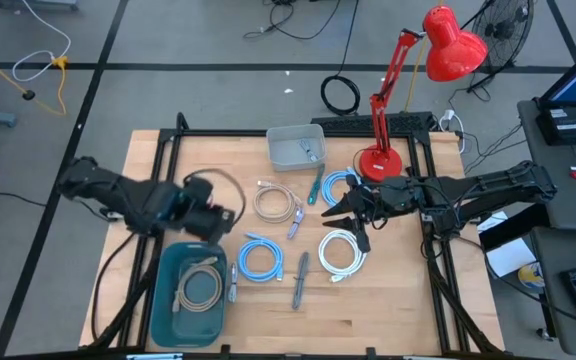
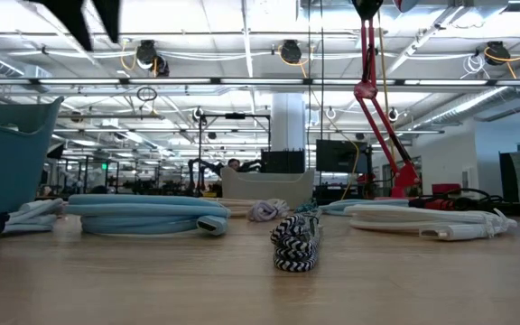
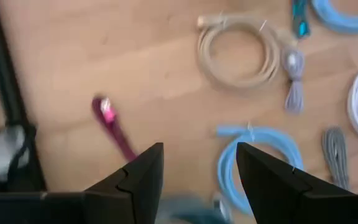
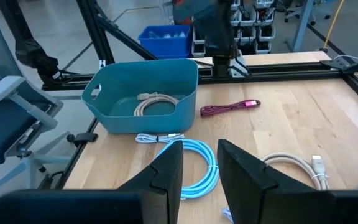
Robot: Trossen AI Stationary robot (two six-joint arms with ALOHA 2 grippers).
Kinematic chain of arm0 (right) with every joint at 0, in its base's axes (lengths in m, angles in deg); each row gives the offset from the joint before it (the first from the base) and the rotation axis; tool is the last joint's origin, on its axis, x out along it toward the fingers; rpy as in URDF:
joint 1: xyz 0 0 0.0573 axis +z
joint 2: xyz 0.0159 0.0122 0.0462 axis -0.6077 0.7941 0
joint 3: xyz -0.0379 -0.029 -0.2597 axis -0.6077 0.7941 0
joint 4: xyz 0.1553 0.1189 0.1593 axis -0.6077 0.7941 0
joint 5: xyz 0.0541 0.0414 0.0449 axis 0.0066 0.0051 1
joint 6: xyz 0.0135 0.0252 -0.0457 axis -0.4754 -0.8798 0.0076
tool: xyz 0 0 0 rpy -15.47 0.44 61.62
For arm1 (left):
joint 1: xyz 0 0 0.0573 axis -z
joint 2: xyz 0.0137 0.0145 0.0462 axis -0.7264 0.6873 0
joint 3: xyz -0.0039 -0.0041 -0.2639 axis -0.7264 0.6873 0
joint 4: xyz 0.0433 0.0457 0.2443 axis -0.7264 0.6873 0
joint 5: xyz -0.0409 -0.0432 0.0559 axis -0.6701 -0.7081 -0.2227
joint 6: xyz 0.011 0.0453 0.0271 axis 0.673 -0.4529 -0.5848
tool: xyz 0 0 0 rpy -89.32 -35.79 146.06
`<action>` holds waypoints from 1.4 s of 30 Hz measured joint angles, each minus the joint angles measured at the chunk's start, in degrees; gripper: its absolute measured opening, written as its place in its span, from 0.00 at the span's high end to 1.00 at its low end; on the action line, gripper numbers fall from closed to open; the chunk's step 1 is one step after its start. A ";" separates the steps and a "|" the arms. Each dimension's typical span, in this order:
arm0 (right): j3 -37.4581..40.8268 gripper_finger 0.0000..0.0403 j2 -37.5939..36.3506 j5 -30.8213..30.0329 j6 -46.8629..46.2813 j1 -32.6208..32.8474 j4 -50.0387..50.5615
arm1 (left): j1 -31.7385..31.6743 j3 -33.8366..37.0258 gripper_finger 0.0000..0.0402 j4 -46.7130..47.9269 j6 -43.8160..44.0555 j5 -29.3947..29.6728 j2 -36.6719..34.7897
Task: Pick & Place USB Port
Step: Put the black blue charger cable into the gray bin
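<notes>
A deep teal plastic bin (image 1: 164,300) stands at the near left of the pale wooden surface (image 1: 388,300), and a coiled beige USB cable (image 1: 200,287) is seen lying inside it. The left tool (image 1: 230,218) is moving well above the bin's far right corner, its fingers (image 3: 138,177) spread apart with nothing between them. A short magenta braided cable (image 4: 229,107) is shown by the wrist views on the bare wood just beyond the bin's far side. A coiled light-blue cable (image 1: 260,258) rests just right of the bin, with a second beige coil (image 1: 276,200) beyond it and a coiled white cable (image 1: 342,250) farther right. The right tool (image 1: 353,215) is poised well to the right of the bin, over the gap between the white coil and another blue coil (image 1: 340,186); its fingers (image 4: 166,168) stand slightly apart and empty. A placement into the bin is judged done. The likeliest trouble next is a loose coil being pinched by a single strand, so that it unwinds and drags a neighbour along, since the coils lie close together. A low pass back toward the bin could also catch its rim.
</notes>
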 joint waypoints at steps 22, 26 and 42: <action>0.02 0.77 0.25 -9.61 -21.37 -0.61 6.00 | -18.94 0.02 0.48 -24.90 -40.79 -10.76 4.98; 0.02 0.77 0.73 -20.05 -28.32 -2.65 11.24 | -17.77 0.03 0.48 -26.39 -42.25 -10.79 6.31; 0.04 0.77 8.47 -20.66 -46.51 -11.52 3.35 | -14.04 0.04 0.48 -26.64 -51.92 -10.36 7.11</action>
